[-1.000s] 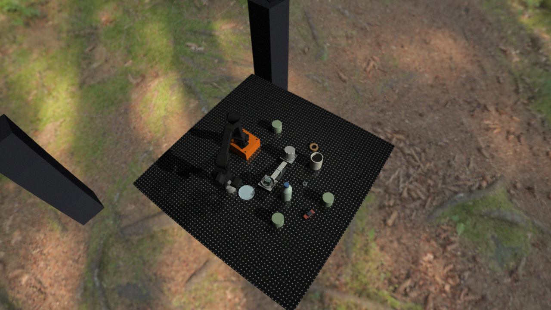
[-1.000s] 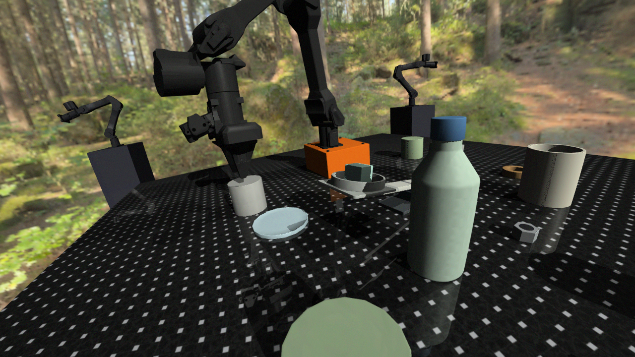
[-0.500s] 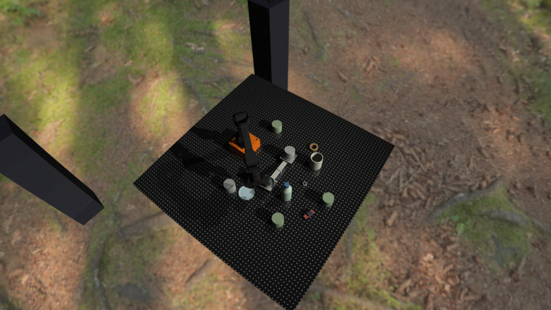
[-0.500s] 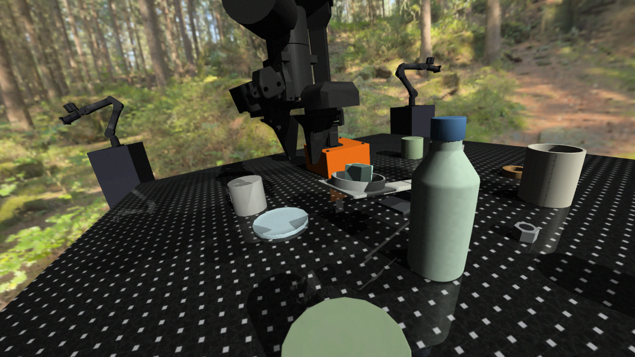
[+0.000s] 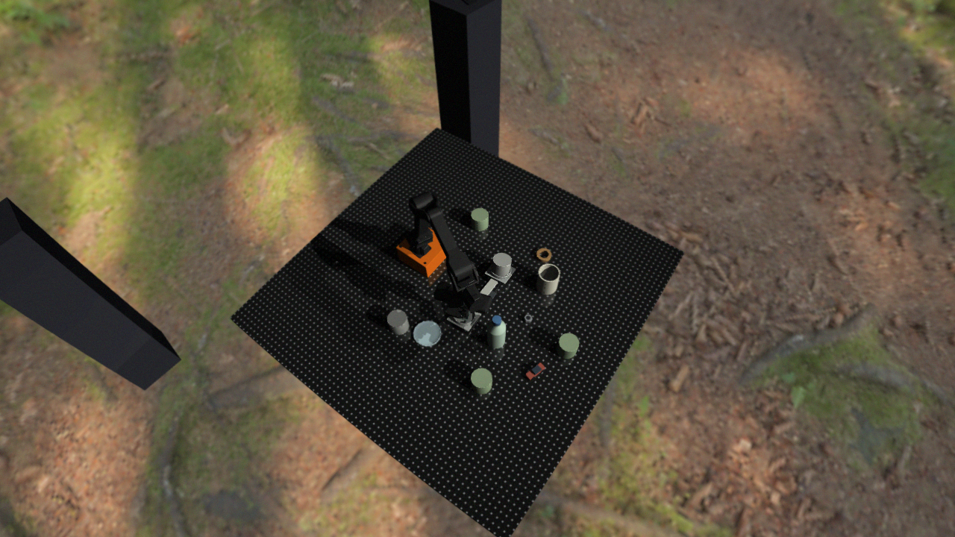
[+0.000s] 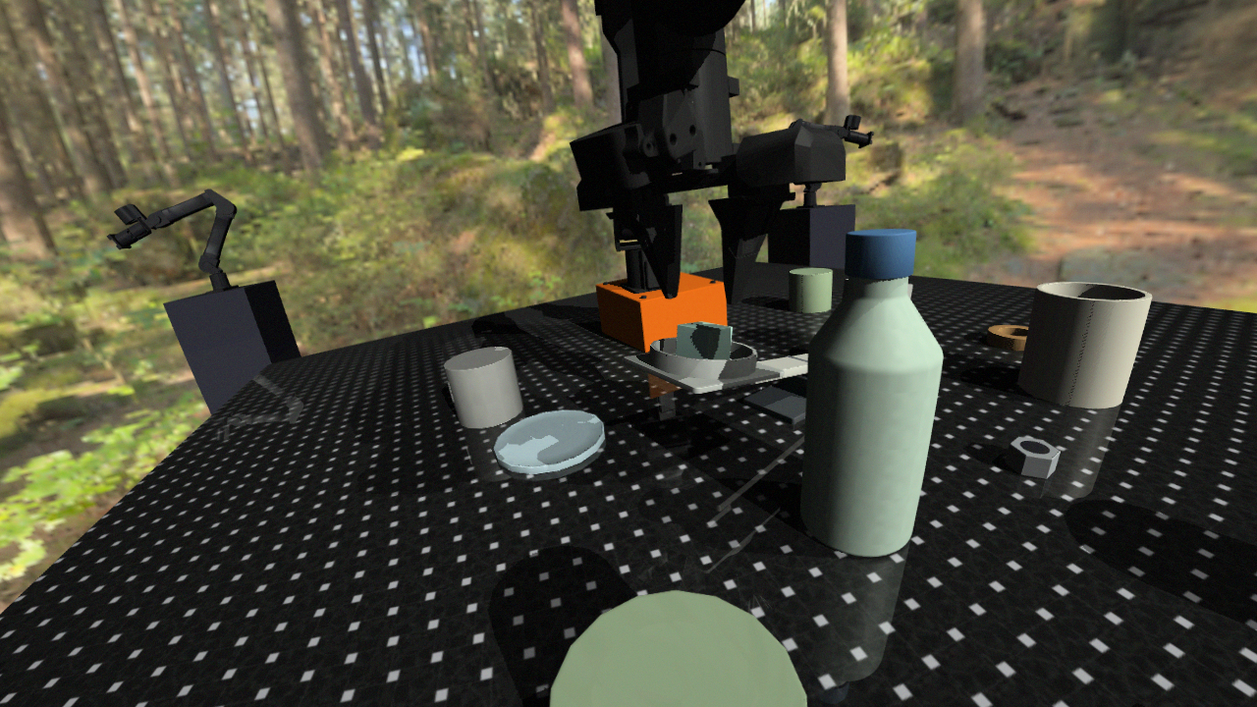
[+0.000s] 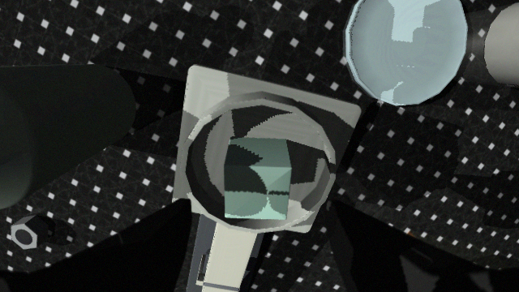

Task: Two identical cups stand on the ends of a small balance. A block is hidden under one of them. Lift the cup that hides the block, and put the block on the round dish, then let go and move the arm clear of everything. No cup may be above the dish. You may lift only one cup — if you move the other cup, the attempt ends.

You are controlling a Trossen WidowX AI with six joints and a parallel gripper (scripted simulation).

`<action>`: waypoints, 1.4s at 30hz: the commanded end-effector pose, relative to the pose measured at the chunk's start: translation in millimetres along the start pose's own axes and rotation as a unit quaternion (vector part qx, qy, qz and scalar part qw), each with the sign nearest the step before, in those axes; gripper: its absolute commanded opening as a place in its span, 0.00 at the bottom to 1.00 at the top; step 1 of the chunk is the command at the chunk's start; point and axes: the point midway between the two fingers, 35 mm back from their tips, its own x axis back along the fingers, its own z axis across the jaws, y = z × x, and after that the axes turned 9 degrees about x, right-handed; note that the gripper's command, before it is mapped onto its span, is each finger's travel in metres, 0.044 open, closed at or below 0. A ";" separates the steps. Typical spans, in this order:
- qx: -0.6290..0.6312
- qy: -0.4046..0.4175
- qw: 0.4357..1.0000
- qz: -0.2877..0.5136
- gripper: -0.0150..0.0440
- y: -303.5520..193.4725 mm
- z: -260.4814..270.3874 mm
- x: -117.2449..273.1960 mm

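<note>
Pincer [image 6: 698, 286] open above square-set block [image 6: 703, 340]

the block [image 7: 256, 178] sits uncovered in the ring of the balance pan [image 7: 203, 91], open from straight above; the gripper [image 6: 703, 281] hangs over it, jaws part open and holding nothing, air showing between fingertips and block; beside the block toward the dish [image 6: 549, 442] lies bare board; the lifted cup [image 6: 482, 386] stands just past the dish, touching nothing; on the block's other side the bottle [image 6: 870, 391] rises tall and near, blocking a low sweep there; the other cup [image 5: 501, 265] stands at the balance's far end, well apart from the block; a nut [image 6: 1033, 456] lies low beyond the bottle
</note>
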 end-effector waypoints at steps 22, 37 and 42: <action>-0.003 -0.002 1.000 -0.001 0.69 -0.9 -0.1 -39.1; -0.003 -0.002 1.000 -0.001 0.43 -1.0 -0.2 -41.4; -0.003 -0.002 1.000 -0.001 0.25 0.6 1.2 -27.9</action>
